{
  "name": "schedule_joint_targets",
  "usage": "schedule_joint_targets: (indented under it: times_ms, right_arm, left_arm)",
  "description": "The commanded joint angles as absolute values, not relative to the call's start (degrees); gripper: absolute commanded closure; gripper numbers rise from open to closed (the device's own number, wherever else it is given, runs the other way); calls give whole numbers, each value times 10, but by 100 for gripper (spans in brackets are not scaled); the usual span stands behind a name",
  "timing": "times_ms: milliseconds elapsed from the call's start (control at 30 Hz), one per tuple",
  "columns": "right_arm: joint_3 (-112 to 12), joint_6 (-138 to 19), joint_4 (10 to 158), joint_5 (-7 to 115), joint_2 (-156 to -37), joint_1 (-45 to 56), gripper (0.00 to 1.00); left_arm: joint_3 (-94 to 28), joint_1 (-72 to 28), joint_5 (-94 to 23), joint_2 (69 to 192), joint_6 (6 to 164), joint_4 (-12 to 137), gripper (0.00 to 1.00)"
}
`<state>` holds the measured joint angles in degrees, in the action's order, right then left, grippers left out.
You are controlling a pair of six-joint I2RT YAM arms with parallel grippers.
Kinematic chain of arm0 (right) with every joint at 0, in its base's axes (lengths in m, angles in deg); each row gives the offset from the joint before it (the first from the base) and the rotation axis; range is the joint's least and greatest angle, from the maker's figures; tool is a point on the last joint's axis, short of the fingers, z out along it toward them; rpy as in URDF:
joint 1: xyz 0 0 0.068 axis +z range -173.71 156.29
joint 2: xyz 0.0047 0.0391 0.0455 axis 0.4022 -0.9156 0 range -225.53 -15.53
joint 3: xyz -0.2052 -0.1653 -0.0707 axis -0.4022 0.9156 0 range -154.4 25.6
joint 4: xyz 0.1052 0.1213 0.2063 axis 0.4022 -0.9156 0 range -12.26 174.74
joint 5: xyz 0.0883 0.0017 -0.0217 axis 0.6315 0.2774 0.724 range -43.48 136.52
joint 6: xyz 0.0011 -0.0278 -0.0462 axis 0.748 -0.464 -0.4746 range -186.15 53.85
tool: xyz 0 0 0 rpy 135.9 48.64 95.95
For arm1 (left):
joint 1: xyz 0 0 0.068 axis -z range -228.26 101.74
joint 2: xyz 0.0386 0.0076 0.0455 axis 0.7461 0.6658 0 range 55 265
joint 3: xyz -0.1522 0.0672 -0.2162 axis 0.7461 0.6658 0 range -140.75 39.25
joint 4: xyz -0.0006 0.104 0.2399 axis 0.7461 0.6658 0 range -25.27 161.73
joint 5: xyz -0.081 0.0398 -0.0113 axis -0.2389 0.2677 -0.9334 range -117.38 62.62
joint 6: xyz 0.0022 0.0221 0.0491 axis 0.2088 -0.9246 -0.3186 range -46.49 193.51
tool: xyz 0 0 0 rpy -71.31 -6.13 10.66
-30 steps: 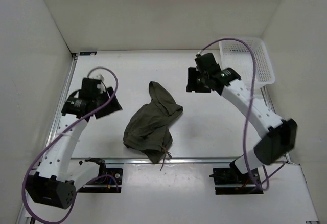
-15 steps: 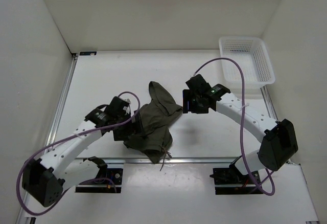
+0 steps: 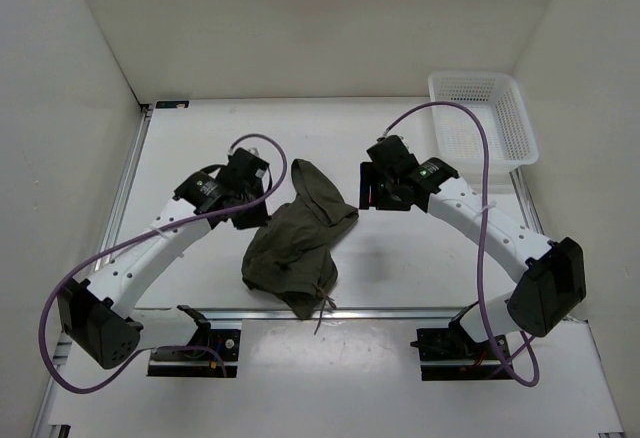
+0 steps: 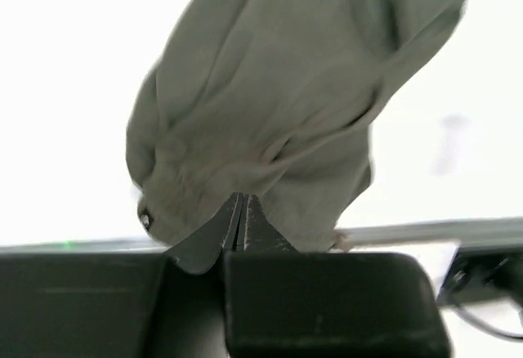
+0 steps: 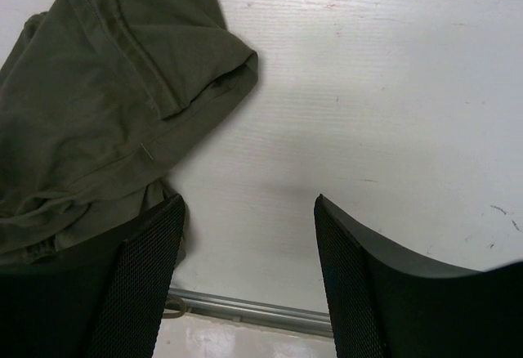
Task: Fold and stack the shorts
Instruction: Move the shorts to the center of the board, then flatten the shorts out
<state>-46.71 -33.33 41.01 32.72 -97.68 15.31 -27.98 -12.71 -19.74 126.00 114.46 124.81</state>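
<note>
**Top view.** The shorts lie crumpled and unfolded at the middle of the table. One end reaches toward 12 o'clock and the bulk sits toward 7 o'clock. Their drawstring trails off at 6 o'clock, across the table's near edge. Your left tool sits at 10 o'clock of the heap, just beside its edge. Your right tool hangs at 2 o'clock of the heap, near it but apart. A white mesh basket stands in the table's 1 o'clock corner, well apart from the shorts.

**Left wrist view.** The left tool's jaws are pressed flat together, and their tips meet in front of the olive fabric. You cannot tell whether a fold is caught between them.

**Right wrist view.** The right tool stands wide and holds nothing. Bare table shows between its fingers. The shorts lie at 10 o'clock, with a hem running close by the left finger.
</note>
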Motion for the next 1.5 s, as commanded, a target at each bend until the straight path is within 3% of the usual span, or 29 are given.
schedule_joint_targets:
  times_ms: [0,133,167,267,300,400,600,633,667,733,767,800,1000,1200,1400,1467]
  right_arm:
    - [-470,-335,403,310,-945,141,30]
    - [-476,-348,397,310,-939,123,29]
    - [-476,-348,397,310,-932,123,28]
    - [-470,-353,397,310,-926,118,22]
    - [-461,-353,397,310,-921,118,21]
    - [-447,-353,397,310,-916,118,15]
    - [-441,-353,397,310,-910,113,14]
    - [-441,-353,397,310,-910,113,14]
    - [-446,-353,397,310,-910,113,14]
    - [-446,-353,397,310,-910,113,14]
    - [-451,-353,397,310,-910,113,14]
    - [-452,-353,397,310,-910,113,14]
    - [-462,-353,392,310,-893,113,14]
    - [-462,-339,374,254,-850,96,14]
    - [-433,-317,368,217,-770,40,14]
    - [-424,-311,368,216,-747,23,14]
  left_arm:
    - [-359,-124,-131,1275,1109,1295,90]
    - [-441,-124,-125,1294,1091,1325,90]
    - [-441,-124,-139,1294,1091,1331,75]
    - [-366,-124,-161,1278,1124,1326,12]
    - [-336,-124,-161,1271,1136,1308,0]
    - [-226,-124,-207,1253,1174,1254,0]
    - [-120,-129,-232,1253,1216,1195,0]
    - [-120,-129,-232,1261,1216,1189,4]
    - [-136,-129,-232,1270,1202,1189,31]
    - [-159,-136,-232,1277,1184,1189,70]
    - [-190,-146,-232,1285,1163,1195,83]
    - [-209,-151,-226,1290,1155,1210,90]
    - [-412,-162,-157,1309,1102,1294,90]
    - [-589,-147,-220,1344,1057,1302,90]
    - [-756,-63,-335,1524,1051,1252,90]
    - [-877,-24,-349,1638,1051,1261,90]
